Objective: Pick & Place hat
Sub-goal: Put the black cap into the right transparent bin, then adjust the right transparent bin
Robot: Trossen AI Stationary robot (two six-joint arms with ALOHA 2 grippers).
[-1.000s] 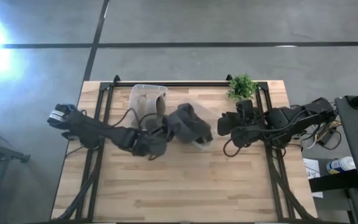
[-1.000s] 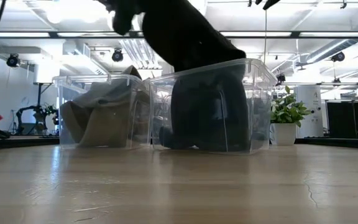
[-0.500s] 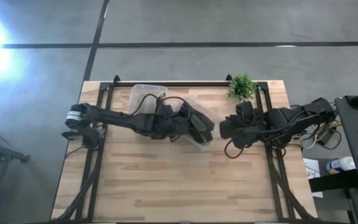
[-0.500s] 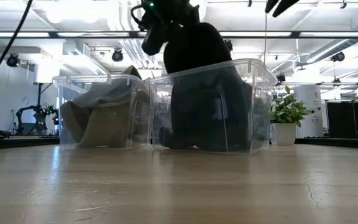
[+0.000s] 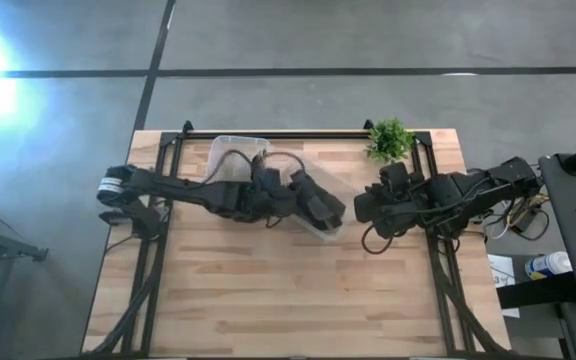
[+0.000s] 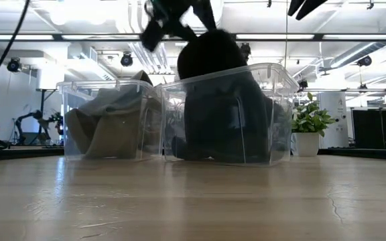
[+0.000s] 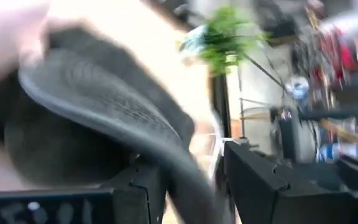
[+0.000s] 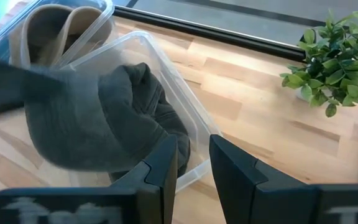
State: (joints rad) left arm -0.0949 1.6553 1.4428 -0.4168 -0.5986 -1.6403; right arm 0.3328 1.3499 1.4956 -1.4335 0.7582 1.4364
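A dark grey hat [image 5: 318,205] sits in a clear bin [image 6: 273,114] at the table's middle, its crown [image 6: 206,53] rising above the rim. My left gripper [image 5: 303,198] hovers right over it, open, with the hat's brim [image 7: 104,106] running between its spread fingers. A second clear bin [image 5: 230,150], just left of and behind the first, holds a tan hat [image 6: 106,127]. My right gripper [image 5: 360,207] waits to the right of the bins, open, with nothing between its fingers [image 8: 166,168]. My left gripper comes at the hat from above and from the table's left. The brim's edge [image 7: 185,180] passes through the gap between the two fingers. The picture is blurred, so I cannot tell whether either finger touches it.
A small potted plant [image 5: 389,140] stands at the far right of the table, behind my right arm. The bare wooden tabletop [image 5: 288,290] stretches along the near side. A black rail [image 5: 278,133] runs along the far edge.
My left gripper has moved toward the table's right and far side and a little down, and has opened. The dark hat, already in the clear bin a second ago, still rests inside it.
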